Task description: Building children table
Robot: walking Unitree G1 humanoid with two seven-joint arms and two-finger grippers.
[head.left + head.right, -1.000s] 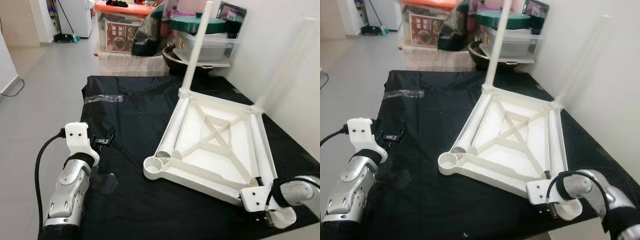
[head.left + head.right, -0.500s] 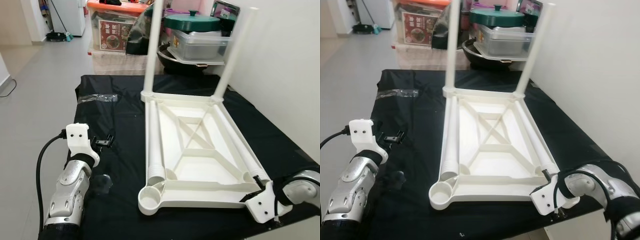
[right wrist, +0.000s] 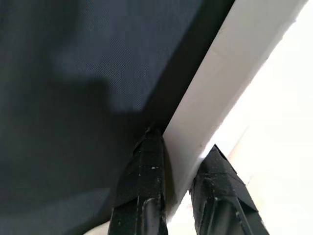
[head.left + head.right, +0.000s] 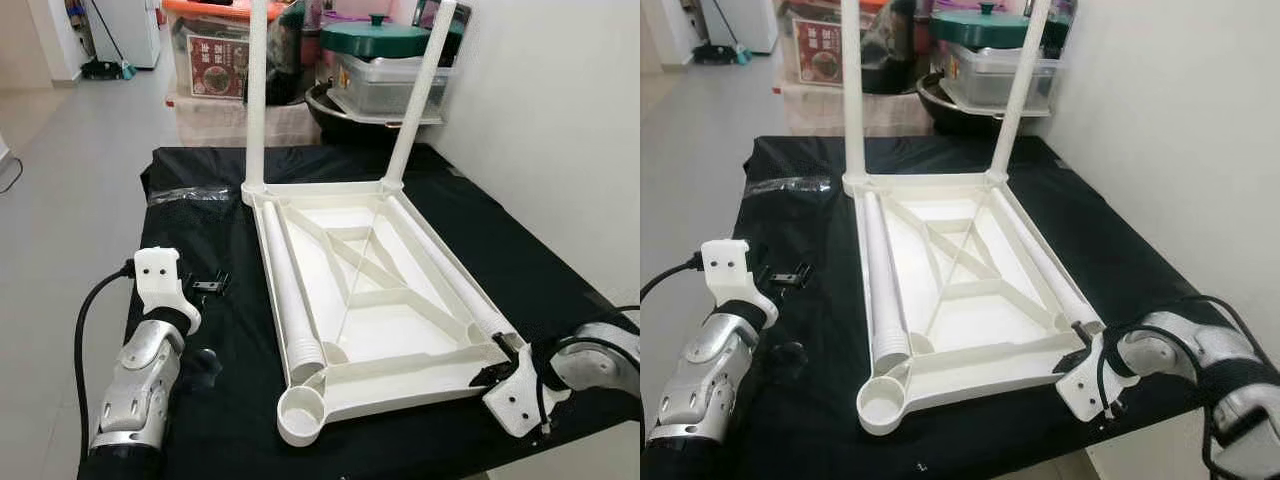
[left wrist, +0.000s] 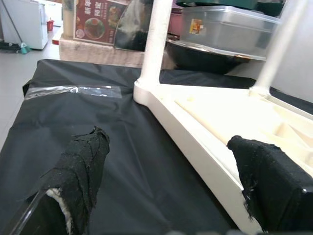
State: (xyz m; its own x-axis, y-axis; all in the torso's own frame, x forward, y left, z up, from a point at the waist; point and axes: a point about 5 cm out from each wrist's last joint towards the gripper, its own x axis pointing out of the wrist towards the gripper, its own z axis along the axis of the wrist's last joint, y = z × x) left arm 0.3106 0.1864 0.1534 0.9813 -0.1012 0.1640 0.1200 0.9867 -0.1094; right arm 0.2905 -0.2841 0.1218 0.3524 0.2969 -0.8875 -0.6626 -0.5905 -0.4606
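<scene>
The white children's table [image 4: 400, 375] lies upside down on a black cloth [image 4: 210, 230]. Two legs stand upright in its far corners, one on the left [image 4: 256, 90] and one on the right [image 4: 420, 90]. Two loose legs lie inside the frame, along the left side [image 4: 290, 290] and the right side [image 4: 450, 285]. The near left socket [image 4: 300, 415] holds nothing. My right gripper [image 3: 183, 147] is shut on the rim at the table's near right corner [image 4: 500, 358]. My left gripper [image 5: 168, 147] is open over the cloth, left of the table.
Behind the cloth stand storage boxes [image 4: 225, 70], a wok and a clear tub with a green lid [image 4: 385, 40]. A white wall [image 4: 560, 130] runs close along the right. A strip of clear tape [image 4: 190, 195] lies on the cloth; bare floor is on the left.
The tabletop has swung round on the cloth, its far end going left, with my right gripper still holding its near right corner. The left arm has stayed put.
</scene>
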